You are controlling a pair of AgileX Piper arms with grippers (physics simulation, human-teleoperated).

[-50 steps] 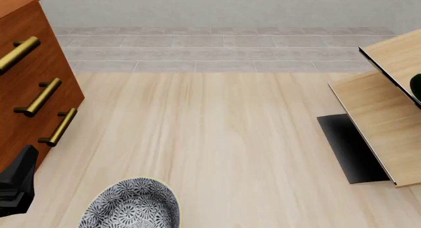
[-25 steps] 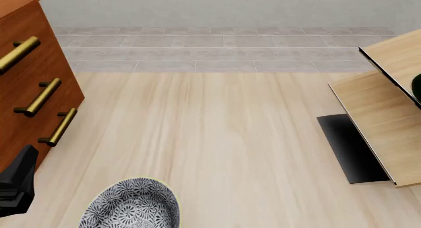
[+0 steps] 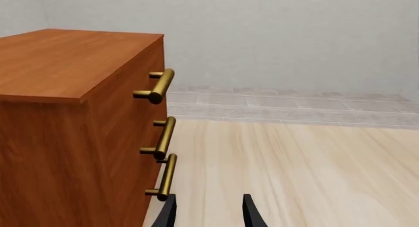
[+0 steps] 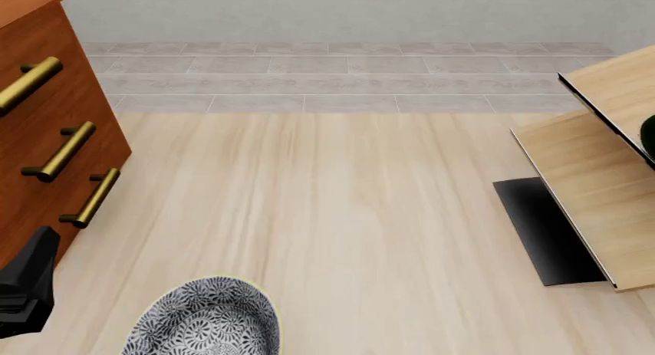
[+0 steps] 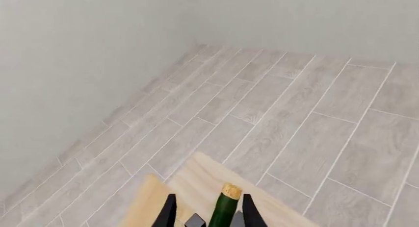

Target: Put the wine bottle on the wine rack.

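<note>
The wine bottle (image 5: 226, 210) already lies between the right gripper (image 5: 208, 214) fingers in the wine rack (image 4: 599, 209), so no lowering is left to do, while the left gripper (image 3: 208, 214) is kept spread and empty.

cabinet (image 3: 72, 114): reddish-brown wood, smooth satin
handles (image 3: 160, 85): brushed brass metal
wine rack (image 4: 599, 194): pale matt wood
wine bottle (image 5: 225, 210): glossy green glass, cork stopper
bowl (image 4: 205, 324): patterned ceramic

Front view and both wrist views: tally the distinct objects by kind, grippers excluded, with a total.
Drawer cabinet: 1
Patterned bowl: 1
Wine rack: 1
Wine bottle: 1
Total: 4
</note>
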